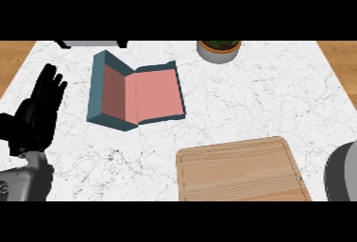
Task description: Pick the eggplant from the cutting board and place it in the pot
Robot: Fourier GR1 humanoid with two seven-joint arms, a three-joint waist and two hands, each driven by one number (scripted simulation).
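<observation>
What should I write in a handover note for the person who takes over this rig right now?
Left hand: open, fingers up, resting at the view's left.
Right hand: not in view.
Cutting board: no eggplant shows on it, or anywhere else.
Grey round thing, cut off by the right edge: perhaps the pot, its inside hidden.
Done: cannot tell.
Left: find the eggplant and check whether it is in the pot.

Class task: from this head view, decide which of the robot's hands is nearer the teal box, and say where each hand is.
Left. The left hand rests open just left of the teal box, fingers up, apart from it. The right hand does not show in the view.
</observation>
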